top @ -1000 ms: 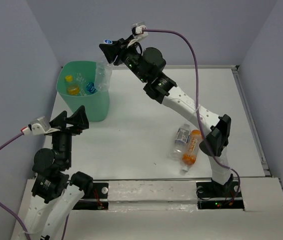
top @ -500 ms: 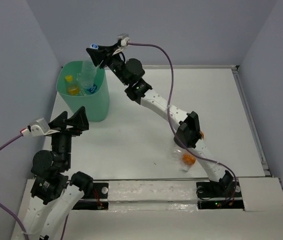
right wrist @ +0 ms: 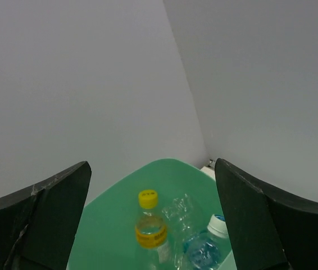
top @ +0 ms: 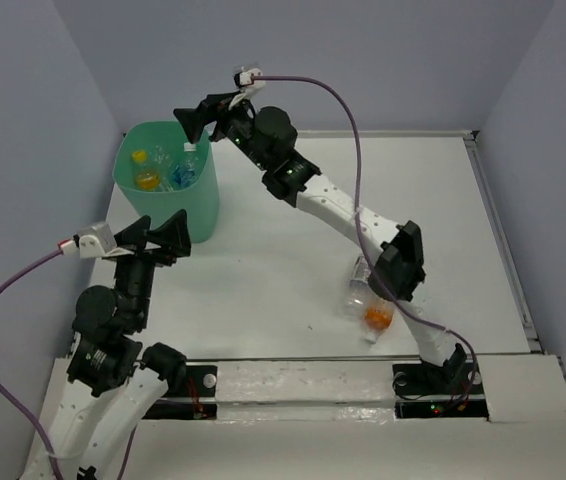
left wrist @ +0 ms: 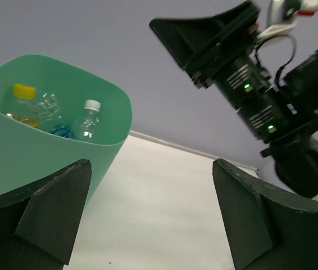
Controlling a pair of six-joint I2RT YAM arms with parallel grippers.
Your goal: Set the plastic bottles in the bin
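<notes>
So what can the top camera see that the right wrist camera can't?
Only the top camera shows the table, the left arm, and bottles lying on the table, partly hidden under the right arm. Only the right wrist camera looks out between its own jaws, which are wide open and empty. Both show the green bin with the yellow-capped bottle and other bottles inside.

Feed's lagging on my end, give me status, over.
Left gripper open, empty. Right gripper open above bin. Bottles inside; loose bottles on table under right arm.
</notes>
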